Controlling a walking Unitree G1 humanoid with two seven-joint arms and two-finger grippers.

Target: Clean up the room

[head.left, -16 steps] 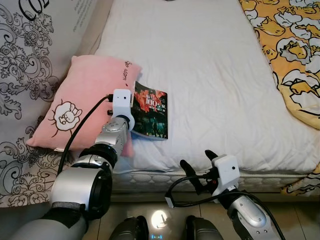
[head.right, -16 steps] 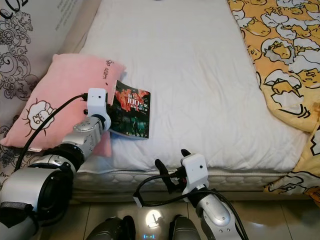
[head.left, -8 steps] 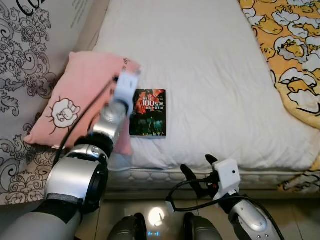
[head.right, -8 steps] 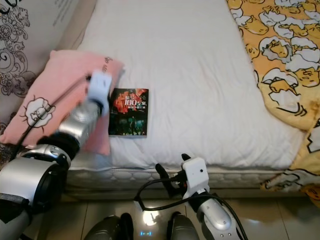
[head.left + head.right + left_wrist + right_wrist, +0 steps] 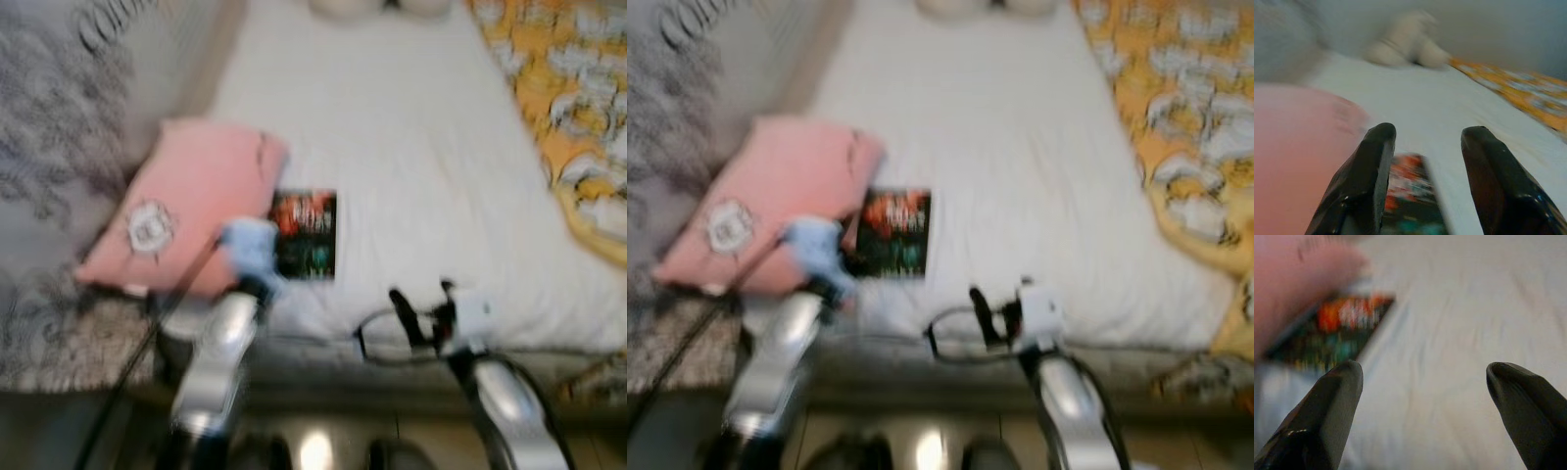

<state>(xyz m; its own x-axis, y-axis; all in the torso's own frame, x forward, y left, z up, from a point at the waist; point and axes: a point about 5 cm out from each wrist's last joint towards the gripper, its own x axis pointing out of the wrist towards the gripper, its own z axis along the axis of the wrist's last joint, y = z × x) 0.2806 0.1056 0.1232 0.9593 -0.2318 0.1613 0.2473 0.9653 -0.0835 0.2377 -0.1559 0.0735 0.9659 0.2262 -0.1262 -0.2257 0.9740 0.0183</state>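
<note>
A dark book with a red and green cover (image 5: pixel 306 233) lies flat on the white mattress (image 5: pixel 421 147), touching the edge of a pink pillow (image 5: pixel 186 196). My left gripper (image 5: pixel 1429 131) hovers just short of the book's near end, open and holding nothing; the book (image 5: pixel 1410 191) shows low between its fingers. My right gripper (image 5: pixel 421 304) is at the bed's front edge, to the right of the book, open too, with bare sheet between its fingers (image 5: pixel 1334 396). All views are blurred.
A yellow patterned blanket (image 5: pixel 573 127) covers the bed's right side. A pale plush shape (image 5: pixel 1405 39) sits at the far end of the mattress. A grey patterned cloth (image 5: pixel 59 147) hangs to the left of the pillow. Tiled floor (image 5: pixel 313 450) lies below the bed.
My left arm has drawn back from the book toward the bed's front edge. The right gripper has moved forward to the mattress edge. The camera has moved and the picture is now blurred.
</note>
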